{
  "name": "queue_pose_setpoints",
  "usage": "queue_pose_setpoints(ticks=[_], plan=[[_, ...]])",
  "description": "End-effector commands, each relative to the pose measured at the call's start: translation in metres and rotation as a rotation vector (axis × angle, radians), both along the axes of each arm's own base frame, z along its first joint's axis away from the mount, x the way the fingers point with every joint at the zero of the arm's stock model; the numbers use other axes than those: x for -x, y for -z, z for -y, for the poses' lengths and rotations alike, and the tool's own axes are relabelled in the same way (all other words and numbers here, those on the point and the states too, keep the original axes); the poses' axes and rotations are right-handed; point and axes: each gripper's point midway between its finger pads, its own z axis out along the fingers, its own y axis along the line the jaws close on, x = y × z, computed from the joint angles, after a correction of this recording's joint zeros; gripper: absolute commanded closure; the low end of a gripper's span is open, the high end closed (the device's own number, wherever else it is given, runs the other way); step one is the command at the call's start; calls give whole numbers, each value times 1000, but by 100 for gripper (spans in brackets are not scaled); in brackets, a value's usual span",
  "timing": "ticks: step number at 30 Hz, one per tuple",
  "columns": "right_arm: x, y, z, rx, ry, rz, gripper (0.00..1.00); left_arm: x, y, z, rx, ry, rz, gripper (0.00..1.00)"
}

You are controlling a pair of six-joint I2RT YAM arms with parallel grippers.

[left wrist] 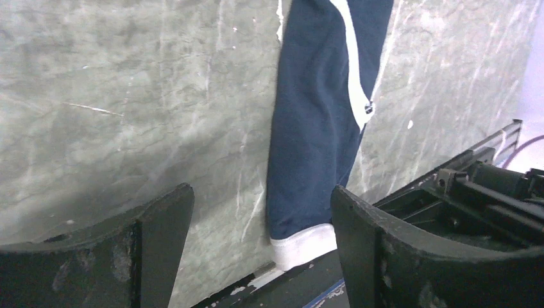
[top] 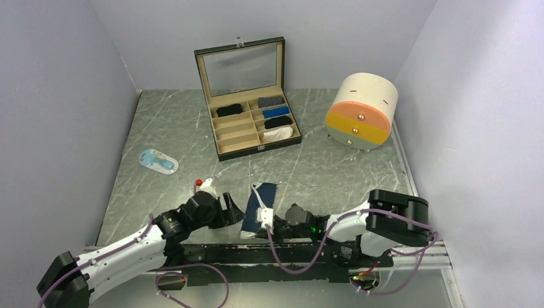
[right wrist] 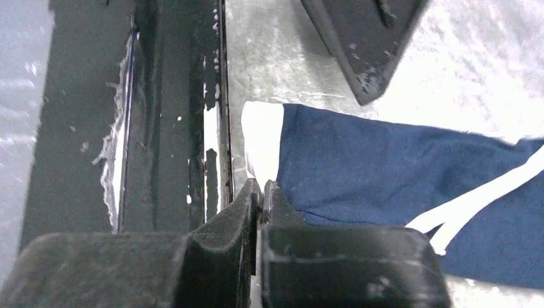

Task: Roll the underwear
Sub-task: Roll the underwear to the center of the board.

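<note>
The navy underwear (top: 260,199) with white trim lies folded into a long strip on the marble table, its white waistband end at the near edge. My left gripper (top: 234,206) is open just left of that end. In the left wrist view the waistband end of the strip (left wrist: 314,128) sits between the wide-apart fingers (left wrist: 262,191), closer to the right one. My right gripper (top: 266,223) is shut on the waistband's corner. The right wrist view shows its tips (right wrist: 260,186) pinched together at the white band of the underwear (right wrist: 385,167).
An open compartment box (top: 223,131) at the back holds rolled cloths, including a black one (top: 229,110). A round drawer unit (top: 360,110) stands back right. A blue-white packet (top: 158,160) lies left. A small white-and-red wrist camera is mounted on my left arm. Black rails (top: 289,253) border the near edge.
</note>
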Motion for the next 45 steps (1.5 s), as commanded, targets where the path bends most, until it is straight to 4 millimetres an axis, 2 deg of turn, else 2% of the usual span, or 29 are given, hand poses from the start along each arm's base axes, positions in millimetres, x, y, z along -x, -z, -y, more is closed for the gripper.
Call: queue_pose_setpoints(ticks=[1,4,6,8,14,19,24,31,34,37,40,45], plan=[[2,-29,-16,-143,54,-319,100,-7,-7,-10,-70,-9,39,16],[-11,-24,-14,-138,159,-433,100,-7,-12,-8,-69,6,51,16],[-23,-14,-9,-132,266,-508,100,-6,-16,-6,-53,25,64,8],[-27,-6,-5,-121,317,-610,100,-4,-19,-3,-35,42,75,6],[-39,3,3,-131,450,-842,100,0,-27,2,19,92,129,7],[-48,11,8,-108,526,-965,100,8,-33,22,95,238,198,7],[-55,26,17,-60,611,-1006,100,14,-25,29,79,324,183,11],[-60,31,25,-57,650,-1085,96,13,-24,35,84,355,195,16],[-58,29,25,-83,624,-1130,92,14,-24,36,88,376,221,25],[-56,20,24,-135,576,-1153,90,12,-18,34,60,381,221,37],[-55,17,24,-160,563,-1159,87,13,-11,37,65,389,204,42],[-57,18,24,-157,566,-1147,83,4,2,35,26,336,171,46]])
